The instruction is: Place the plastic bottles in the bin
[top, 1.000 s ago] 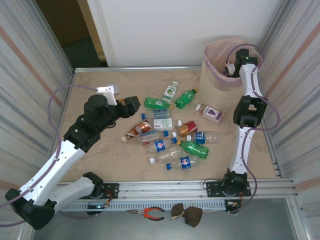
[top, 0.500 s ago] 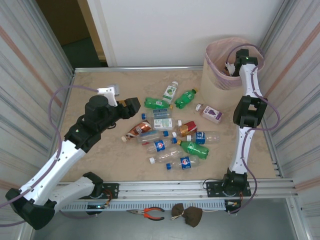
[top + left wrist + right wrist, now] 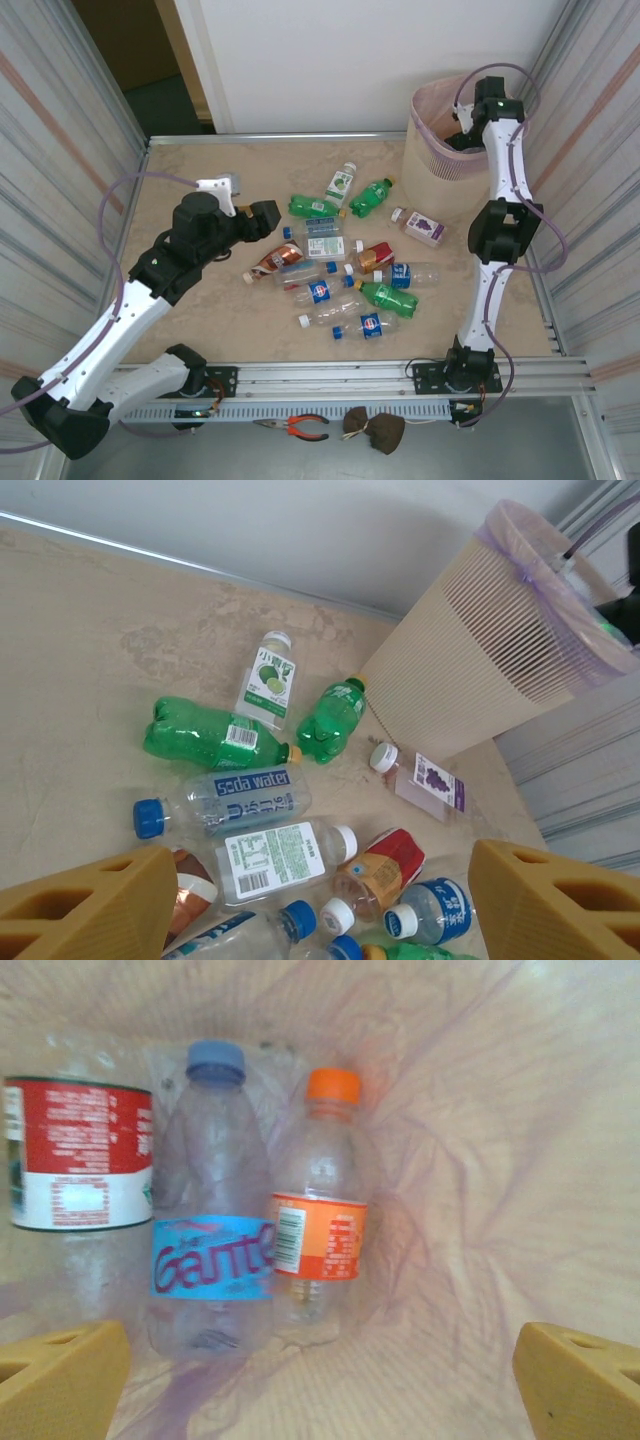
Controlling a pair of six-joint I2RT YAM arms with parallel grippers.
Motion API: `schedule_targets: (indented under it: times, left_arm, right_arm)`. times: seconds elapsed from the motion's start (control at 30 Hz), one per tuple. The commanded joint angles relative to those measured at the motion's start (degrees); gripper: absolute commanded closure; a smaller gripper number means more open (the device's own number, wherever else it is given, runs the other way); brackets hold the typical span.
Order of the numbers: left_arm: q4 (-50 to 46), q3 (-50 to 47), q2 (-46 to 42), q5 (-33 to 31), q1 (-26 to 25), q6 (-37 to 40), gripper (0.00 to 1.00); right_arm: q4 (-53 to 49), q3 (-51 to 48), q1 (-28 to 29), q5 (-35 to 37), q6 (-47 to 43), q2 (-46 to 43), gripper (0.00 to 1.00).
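Note:
Several plastic bottles (image 3: 330,270) lie in a loose heap at the middle of the table. Among them are a green one (image 3: 212,740), a second green one (image 3: 328,718), a lime-label one (image 3: 267,675) and a purple-label one (image 3: 425,780). My left gripper (image 3: 262,215) hovers open at the heap's left edge, its yellow fingers (image 3: 90,910) wide apart with nothing between them. The beige bin (image 3: 432,160) with its pink liner stands at the back right. My right gripper (image 3: 462,137) hangs open inside the bin. Below it, three bottles (image 3: 212,1250) lie on the liner.
Corrugated metal walls (image 3: 60,170) close in both sides, and a white wall runs behind. The bin (image 3: 480,670) stands close to the right wall. Pliers (image 3: 298,427) and a brown lump (image 3: 375,430) lie beyond the front rail.
The right arm's wrist has lifted a little higher above the bin. The left gripper has drifted slightly toward the heap.

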Motion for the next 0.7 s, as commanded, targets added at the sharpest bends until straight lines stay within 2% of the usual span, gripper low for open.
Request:
schedule_targets:
  times: [0.0,0.5,0.67]
  left_arm:
    - [-2.2,0.9,-0.1,-1.5,-0.1,2.6,0.22]
    - [-8.0,1.7,2.9,0.5,1.0,10.1,0.22]
    - [-8.9,1.7,4.1,2.3,1.1,11.6,0.23]
  right_arm:
    - [-1.6,0.2,0.5,1.3,0.2,-4.8,0.02]
    - [-1.1,0.1,1.5,-2.7,4.8,-15.7,0.02]
    - [-2.1,-0.1,1.5,-7.4,8.9,-18.7,0.11]
